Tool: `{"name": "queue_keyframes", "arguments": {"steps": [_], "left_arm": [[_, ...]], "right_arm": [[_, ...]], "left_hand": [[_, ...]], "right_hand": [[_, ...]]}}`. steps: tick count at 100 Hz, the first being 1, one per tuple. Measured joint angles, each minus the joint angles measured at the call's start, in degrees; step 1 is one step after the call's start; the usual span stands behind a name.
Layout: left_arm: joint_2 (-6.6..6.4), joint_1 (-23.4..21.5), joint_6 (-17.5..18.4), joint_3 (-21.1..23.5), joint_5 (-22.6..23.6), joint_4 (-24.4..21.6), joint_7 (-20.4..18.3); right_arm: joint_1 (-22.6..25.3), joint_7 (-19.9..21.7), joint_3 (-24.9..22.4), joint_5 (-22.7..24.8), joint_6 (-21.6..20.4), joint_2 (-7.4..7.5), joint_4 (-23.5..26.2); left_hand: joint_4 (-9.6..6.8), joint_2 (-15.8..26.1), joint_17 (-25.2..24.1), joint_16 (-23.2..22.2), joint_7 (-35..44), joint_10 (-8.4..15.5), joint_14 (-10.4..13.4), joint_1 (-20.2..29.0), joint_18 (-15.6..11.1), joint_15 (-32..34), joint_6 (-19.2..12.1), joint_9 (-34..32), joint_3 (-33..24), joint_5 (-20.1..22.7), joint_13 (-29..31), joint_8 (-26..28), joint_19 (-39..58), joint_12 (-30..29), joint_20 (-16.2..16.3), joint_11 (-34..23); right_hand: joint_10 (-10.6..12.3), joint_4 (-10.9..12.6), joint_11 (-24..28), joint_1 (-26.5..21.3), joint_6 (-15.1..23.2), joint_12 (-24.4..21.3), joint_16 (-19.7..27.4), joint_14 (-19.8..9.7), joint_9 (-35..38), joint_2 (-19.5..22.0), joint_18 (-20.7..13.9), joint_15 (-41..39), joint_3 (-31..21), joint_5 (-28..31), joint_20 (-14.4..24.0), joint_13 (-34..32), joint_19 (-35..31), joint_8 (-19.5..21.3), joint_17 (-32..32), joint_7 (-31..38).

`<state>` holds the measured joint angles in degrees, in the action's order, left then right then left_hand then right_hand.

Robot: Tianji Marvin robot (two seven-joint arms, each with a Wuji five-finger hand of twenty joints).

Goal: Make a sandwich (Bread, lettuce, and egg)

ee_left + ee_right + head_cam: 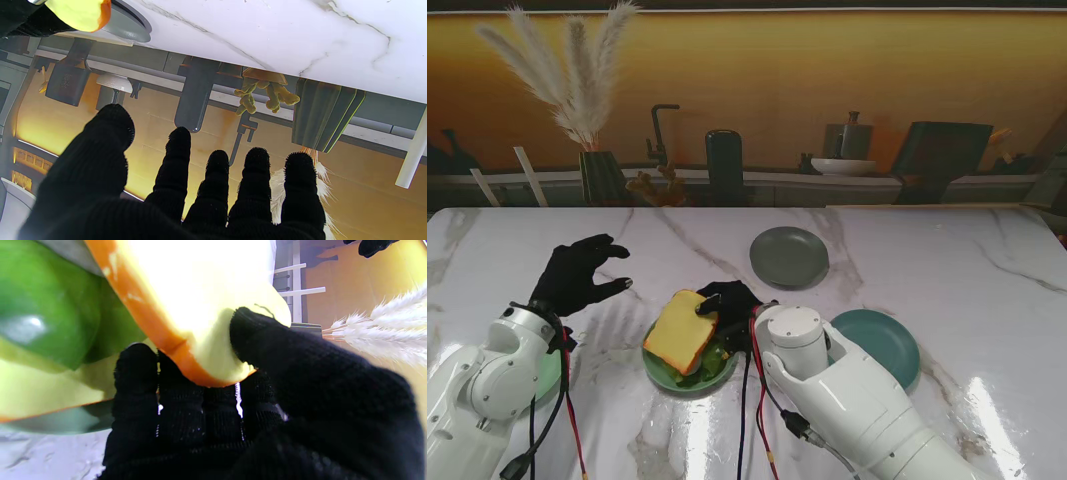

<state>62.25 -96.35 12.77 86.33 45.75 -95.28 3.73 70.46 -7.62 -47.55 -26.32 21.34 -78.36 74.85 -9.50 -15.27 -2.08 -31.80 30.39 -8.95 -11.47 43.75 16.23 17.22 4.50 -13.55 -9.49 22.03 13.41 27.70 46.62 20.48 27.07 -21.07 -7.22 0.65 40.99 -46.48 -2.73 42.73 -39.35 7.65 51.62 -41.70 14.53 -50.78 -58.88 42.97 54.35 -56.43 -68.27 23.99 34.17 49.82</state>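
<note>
Right hand (730,305) clamped on bread slice (681,331), held tilted over lettuce (711,364) on green plate (663,372), lower centre of frame; left hand (577,275) empty, fingers spread, centre left

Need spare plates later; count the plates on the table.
3 for sure: grey plate farthest from me, teal plate right, green plate under the bread. A green edge behind the left arm may be another.

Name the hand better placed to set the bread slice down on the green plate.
Right hand: it already grips the bread slice over the green plate. Left hand is open, off to the side.
</note>
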Motion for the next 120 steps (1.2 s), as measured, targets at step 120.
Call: {"name": "queue_keyframes", "arguments": {"steps": [120], "left_arm": [[-0.03,0.37,1.72,-0.17,-0.98,0.5,-0.55]], "right_arm": [[1.01,2.24,1.18,7.5,-14.26,2.34,-0.86]], "left_hand": [[0.0,0.8,0.0,0.0,0.26,0.0,0.0,0.01,0.0,0.0,0.0,-0.01,0.0,0.11,0.0,0.01,0.0,0.0,0.0,0.0]], "right_hand": [[0.88,11.98,-9.08,3.83,0.73,-16.08,12.04,-4.49,-28.72,12.68,0.94,24.66,13.42,-11.46,-6.02,31.18,13.99,8.98,-31.66,-23.16]]}}
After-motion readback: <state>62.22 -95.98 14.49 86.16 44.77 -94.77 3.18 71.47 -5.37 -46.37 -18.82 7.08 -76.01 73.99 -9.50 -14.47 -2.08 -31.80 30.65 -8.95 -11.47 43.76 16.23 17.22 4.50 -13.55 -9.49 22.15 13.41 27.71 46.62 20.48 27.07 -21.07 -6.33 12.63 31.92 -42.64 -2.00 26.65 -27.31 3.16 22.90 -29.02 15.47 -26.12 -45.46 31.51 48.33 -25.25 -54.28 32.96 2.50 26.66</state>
